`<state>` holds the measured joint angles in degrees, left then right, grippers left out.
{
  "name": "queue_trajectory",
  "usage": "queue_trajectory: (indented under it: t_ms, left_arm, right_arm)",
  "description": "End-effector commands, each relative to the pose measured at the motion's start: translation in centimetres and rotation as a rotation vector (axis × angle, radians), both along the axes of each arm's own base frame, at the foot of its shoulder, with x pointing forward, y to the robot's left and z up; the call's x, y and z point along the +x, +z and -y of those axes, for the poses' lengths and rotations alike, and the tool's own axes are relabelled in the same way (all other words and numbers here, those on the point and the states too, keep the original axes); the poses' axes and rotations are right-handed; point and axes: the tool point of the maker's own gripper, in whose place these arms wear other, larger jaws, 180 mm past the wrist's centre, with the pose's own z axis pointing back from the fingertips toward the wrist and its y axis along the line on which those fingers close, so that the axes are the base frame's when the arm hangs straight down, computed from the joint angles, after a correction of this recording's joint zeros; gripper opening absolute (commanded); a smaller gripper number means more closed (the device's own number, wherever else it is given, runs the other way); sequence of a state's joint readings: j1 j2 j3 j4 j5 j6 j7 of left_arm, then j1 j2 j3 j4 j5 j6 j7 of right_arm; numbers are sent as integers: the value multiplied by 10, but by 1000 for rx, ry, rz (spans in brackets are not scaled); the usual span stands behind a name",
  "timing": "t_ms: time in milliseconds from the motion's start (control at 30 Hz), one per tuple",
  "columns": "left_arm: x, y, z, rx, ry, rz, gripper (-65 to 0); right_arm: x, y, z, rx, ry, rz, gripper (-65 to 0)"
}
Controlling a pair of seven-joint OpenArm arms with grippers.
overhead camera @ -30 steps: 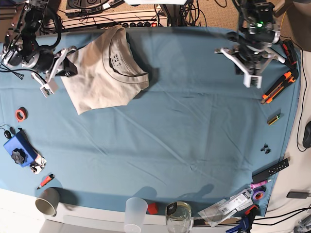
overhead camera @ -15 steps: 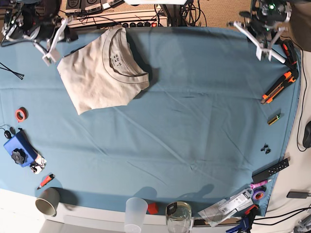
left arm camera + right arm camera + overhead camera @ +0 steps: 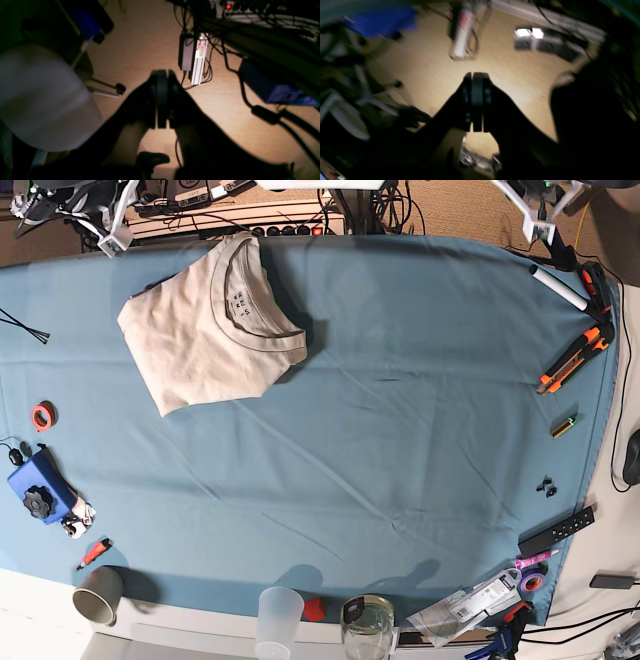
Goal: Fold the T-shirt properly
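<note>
A teal-blue cloth-covered table carried a folded beige cotton T-shirt near its far left corner. An orange utility knife, red tape ring and blue box lay along its edges.

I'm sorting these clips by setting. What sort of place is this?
Probably a robotics lab or workshop bench rather than a home. A table under a teal cloth holds a folded T-shirt, tools such as an orange utility knife lie along its edge, and a power strip with cables sits behind.
</note>
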<state>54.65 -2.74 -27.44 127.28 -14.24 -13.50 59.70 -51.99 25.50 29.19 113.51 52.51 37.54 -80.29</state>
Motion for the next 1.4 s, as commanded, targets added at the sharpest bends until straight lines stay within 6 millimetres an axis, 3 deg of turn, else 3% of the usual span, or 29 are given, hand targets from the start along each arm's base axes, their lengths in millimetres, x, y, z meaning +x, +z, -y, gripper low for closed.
queue_trajectory:
  t_ms: [0, 133, 400, 567, 800, 900, 1033, 1233, 1367]
  left_arm:
    - [-4, 5, -1, 3, -2, 4, -650]
    - [-20, -2, 7, -57, 31, -34, -650]
    - [-65, -40, 5, -98, 100, -162, -650]
    - [-90, -72, 8, -146, 102, -228, -650]
    - [-110, -136, 18, -212, 132, -299, -650]
    - [-111, -163, 29, -256, 148, -314, -650]
    - [-100, -197, 41, -278, 139, -299, -650]
    - [-73, -230, 55, -273, 85, -220, -650]
    - [-62, -245, 50, -200, 75, -153, -650]
  right_arm:
    - [-3, 2, 5, -15, 9, 0, -650]
    - [-17, -10, 15, -22, -35, -53, -650]
    - [-75, -55, 30, -29, -88, -261, -650]
    - [-86, -95, 31, -43, -93, -330, -650]
    - [-93, -154, 29, -73, -33, -392, -650]
    - [-88, -174, 25, -69, -12, -376, -650]
    - [-68, -195, 18, -52, 9, -286, -650]
    - [-23, -221, -23, 21, -35, -107, -650]
    - [11, -235, -21, -69, -97, 82, -650]
